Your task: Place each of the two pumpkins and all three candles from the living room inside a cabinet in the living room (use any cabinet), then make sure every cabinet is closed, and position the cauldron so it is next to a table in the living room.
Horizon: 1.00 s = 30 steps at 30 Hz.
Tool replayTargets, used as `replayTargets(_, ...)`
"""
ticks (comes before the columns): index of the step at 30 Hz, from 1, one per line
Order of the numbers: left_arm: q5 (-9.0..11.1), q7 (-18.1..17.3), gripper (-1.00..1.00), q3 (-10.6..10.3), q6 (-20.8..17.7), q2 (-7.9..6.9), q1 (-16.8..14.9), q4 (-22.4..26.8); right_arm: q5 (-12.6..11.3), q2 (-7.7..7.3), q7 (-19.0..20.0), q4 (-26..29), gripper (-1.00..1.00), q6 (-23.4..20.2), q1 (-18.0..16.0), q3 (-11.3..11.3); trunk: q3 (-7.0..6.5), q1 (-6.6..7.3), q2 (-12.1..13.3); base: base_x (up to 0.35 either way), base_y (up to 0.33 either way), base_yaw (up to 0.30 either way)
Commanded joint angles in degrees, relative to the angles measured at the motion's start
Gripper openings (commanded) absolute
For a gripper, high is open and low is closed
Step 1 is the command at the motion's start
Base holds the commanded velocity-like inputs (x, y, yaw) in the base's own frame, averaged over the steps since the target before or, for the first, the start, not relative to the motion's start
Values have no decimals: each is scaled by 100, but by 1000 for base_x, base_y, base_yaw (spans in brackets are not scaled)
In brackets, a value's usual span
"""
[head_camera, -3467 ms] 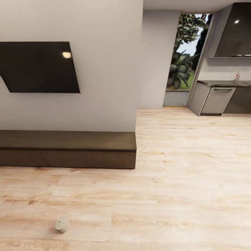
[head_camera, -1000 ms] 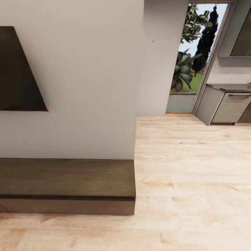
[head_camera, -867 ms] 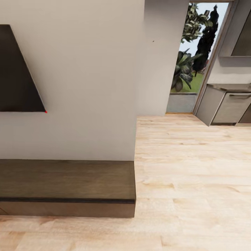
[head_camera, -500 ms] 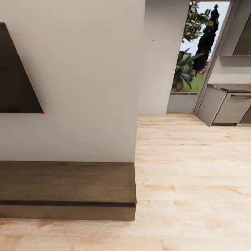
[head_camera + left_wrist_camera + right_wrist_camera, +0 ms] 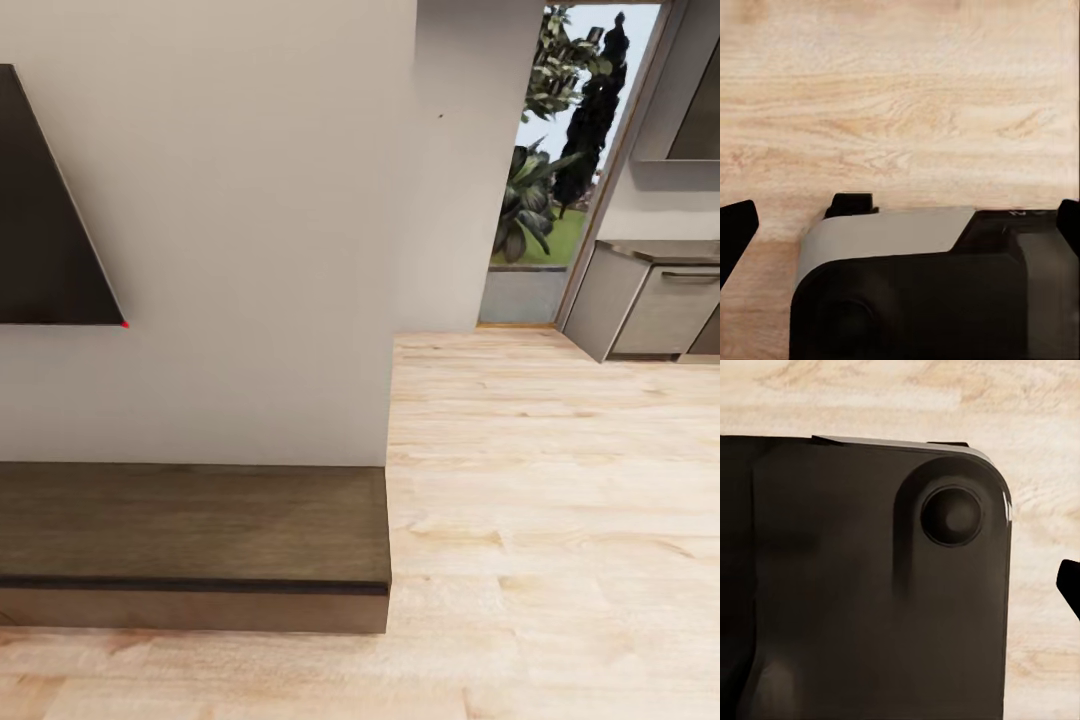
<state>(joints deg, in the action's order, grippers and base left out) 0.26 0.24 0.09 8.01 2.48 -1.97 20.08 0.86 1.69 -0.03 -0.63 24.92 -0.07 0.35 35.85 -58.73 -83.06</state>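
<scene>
The cabinet (image 5: 190,520), a long low dark-brown unit, stands against the white wall at the lower left of the head view; its top is bare and its front looks flush. The pumpkins, the candles, the cauldron and the table are out of view. In the left wrist view my left gripper (image 5: 900,232) is open, its black fingertips (image 5: 735,229) far apart over the wood floor (image 5: 900,97) and my grey-and-black base (image 5: 922,292). In the right wrist view my right gripper (image 5: 900,585) hangs over my black base (image 5: 870,585), with one fingertip (image 5: 1071,585) showing far out at the edge.
A dark TV screen (image 5: 45,220) hangs on the wall above the cabinet. The wall's corner (image 5: 400,300) ends beside the cabinet's right end. Light wood floor (image 5: 550,520) runs right toward a glass door (image 5: 550,160) and grey kitchen units (image 5: 650,310).
Since 3.5 s ago the camera has moved closer to the cabinet and right, so a small candle on the floor has left the picture. Nothing differs over the last half second.
</scene>
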Motion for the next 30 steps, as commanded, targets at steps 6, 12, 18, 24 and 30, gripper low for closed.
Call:
replayTargets(6, 4, -114, 100, 0, -2080, 173, -286, 1307, 5, -2, 14, -2, 100, 25, -2, 0, 4, 0, -2, 0, 0, 0)
replayTargets(12, 10, -912, 100, 5, -3183, 202, -438, 2217, 2, -2, 20, 11, 100, 63, -2, 0, 0, 0, -2, 0, 0, 0)
replayTargets(18, 46, -1353, 100, 29, -3259, 208, -453, 2338, 2, 4, 24, 10, 100, 98, -2, 0, -18, 0, -2, -143, 19, 0)
replayTargets(24, 44, -1386, 100, 32, -3245, 209, -453, 2342, 2, 6, 21, 4, 100, 100, -2, 0, -28, 0, -2, -327, 4, 0)
replayTargets(30, 349, -1483, 100, 1, -3255, 209, -455, 2594, 10, -10, 21, 44, 100, 86, -2, 12, -29, 0, -2, -252, 0, 0)
